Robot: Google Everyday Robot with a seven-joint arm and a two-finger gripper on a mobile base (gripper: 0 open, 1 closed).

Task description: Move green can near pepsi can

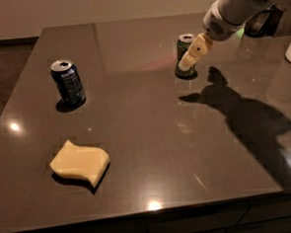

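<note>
The green can [183, 51] stands upright at the back right of the dark table [152, 138], its silver top showing. The pepsi can [68, 82], dark blue with a silver top, stands upright at the left. My gripper [192, 55] reaches in from the upper right on a white arm; its pale fingers overlap the right front of the green can. Whether it touches the can I cannot tell.
A yellow sponge [80, 162] lies on the table at the front left. The arm's shadow [244, 107] falls across the right side of the table. The table's front edge runs along the bottom of the view.
</note>
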